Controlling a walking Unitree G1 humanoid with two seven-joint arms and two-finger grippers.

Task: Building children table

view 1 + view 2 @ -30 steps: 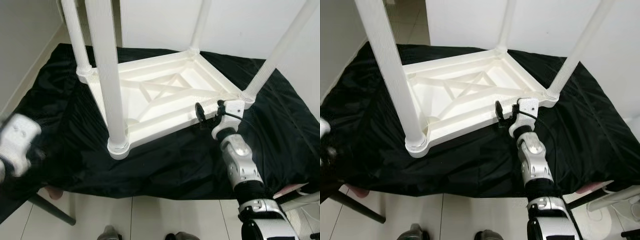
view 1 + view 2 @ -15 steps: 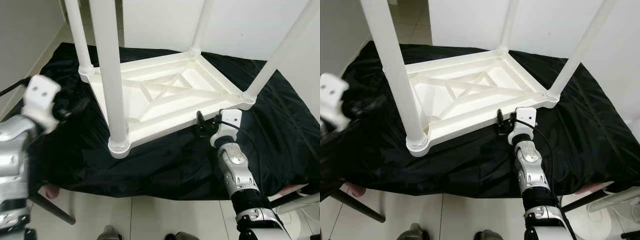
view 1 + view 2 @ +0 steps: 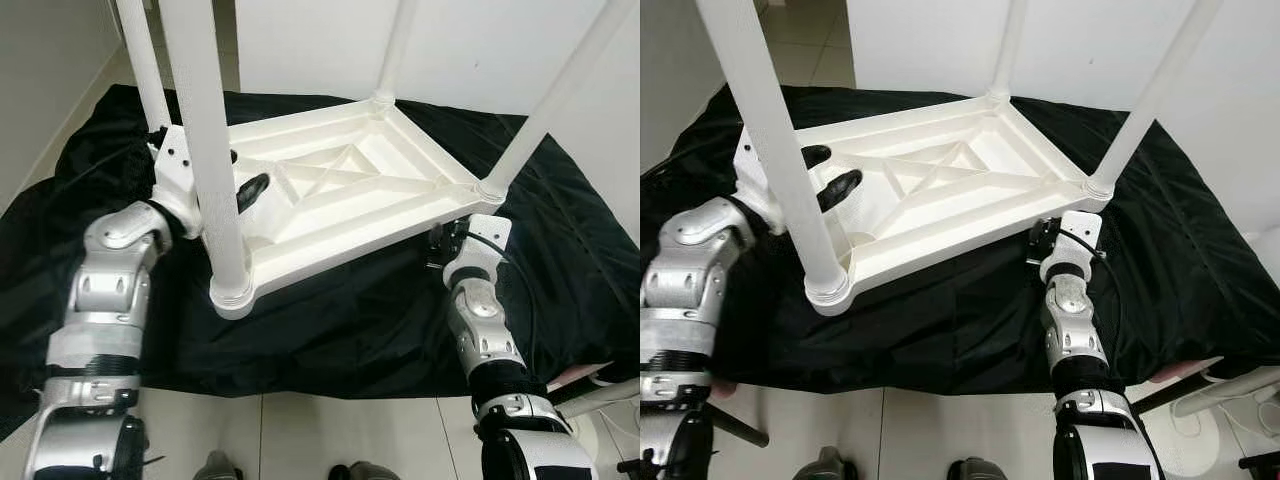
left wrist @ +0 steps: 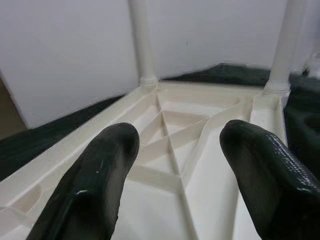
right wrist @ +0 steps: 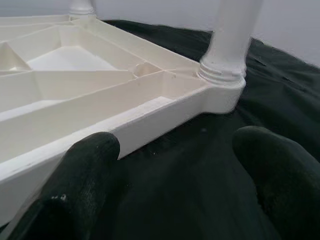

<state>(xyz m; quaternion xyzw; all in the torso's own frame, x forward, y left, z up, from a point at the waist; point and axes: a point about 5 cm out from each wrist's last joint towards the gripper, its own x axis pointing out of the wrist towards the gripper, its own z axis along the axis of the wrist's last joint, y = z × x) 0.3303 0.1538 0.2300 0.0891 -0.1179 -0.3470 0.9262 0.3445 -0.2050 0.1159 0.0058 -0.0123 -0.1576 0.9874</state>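
Note:
The white plastic children's table [image 3: 340, 190] lies upside down on a black cloth [image 3: 340, 320], with its legs pointing up. The near-left leg [image 3: 205, 150] rises close in front of me. My left gripper [image 3: 830, 170] reaches over the table's left rim behind that leg, open above the ribbed underside [image 4: 170, 145]. My right gripper [image 3: 440, 240] sits low against the near edge, just short of the near-right leg socket [image 5: 222, 75]. It is open, with the rim [image 5: 150, 115] ahead of its fingers [image 5: 85, 175].
The cloth drapes over a low platform, and its front edge drops to a tiled floor [image 3: 300, 440]. White walls stand close behind and to the left. A pale object [image 3: 590, 378] pokes out under the cloth at the lower right.
My left arm swung up from the lower left, and its gripper now reaches over the table's left rim. My right gripper slid right along the near edge toward the corner.

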